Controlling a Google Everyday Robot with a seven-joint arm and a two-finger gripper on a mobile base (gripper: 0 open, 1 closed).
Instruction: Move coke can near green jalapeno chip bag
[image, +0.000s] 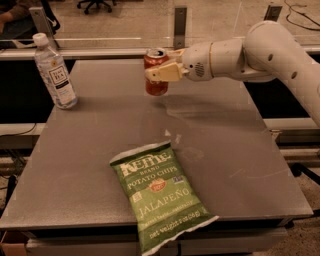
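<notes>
A red coke can (155, 71) stands upright at the far middle of the grey table (240, 150), held slightly off the surface. My gripper (161, 71) reaches in from the right and is shut on the can, with a cream finger (165, 73) across its front. The green jalapeno chip bag (158, 194) lies flat at the table's near edge, its lower end hanging slightly over. The can is well behind the bag, apart from it.
A clear water bottle (54, 71) with a white cap stands at the table's far left. My white arm (260, 50) spans the far right side. A railing (100, 50) runs behind the table.
</notes>
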